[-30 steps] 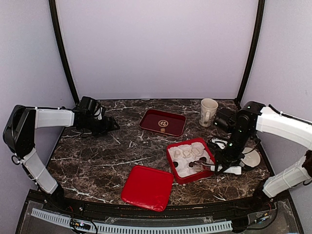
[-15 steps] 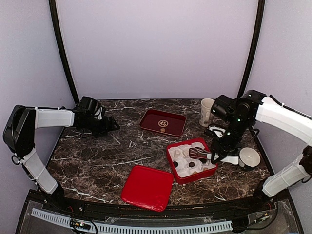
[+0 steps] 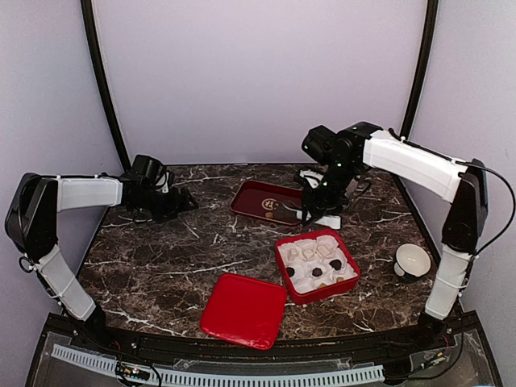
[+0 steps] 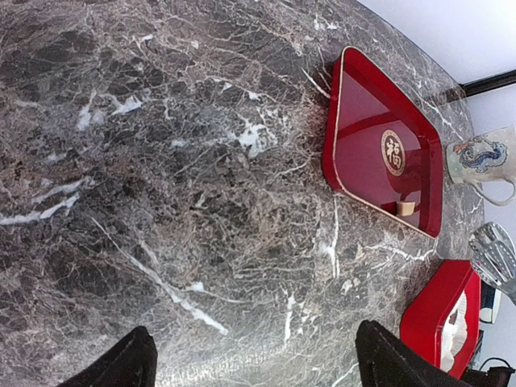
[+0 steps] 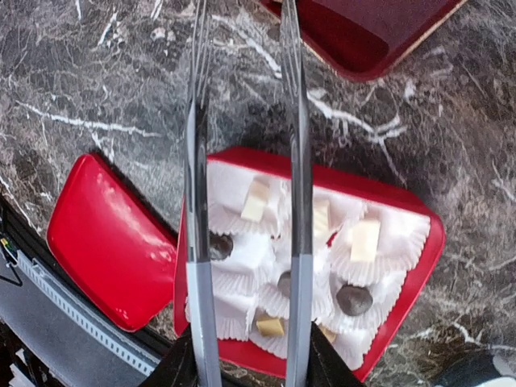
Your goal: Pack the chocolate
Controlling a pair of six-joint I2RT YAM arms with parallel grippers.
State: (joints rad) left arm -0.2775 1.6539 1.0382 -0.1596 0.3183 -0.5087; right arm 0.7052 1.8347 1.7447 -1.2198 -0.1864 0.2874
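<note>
Right wrist view: empty tongs (image 5: 195,201) are clamped by the right gripper (image 5: 250,364), the left gripper (image 4: 256,361) is held open, and chocolate (image 5: 353,299) is seated in the red box (image 5: 430,242), lumps judged light and smearable, best pinched gently across the sides.

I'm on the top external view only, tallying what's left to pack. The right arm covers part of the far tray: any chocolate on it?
Observer: Yes. The left wrist view shows one tan chocolate on the tray, near the edge facing the red box.
Operator: Is that arm carrying one?
Observer: No. The right claw grips tongs, their arms apart, nothing between them.
Operator: And the left claw?
Observer: Open and empty.
</note>
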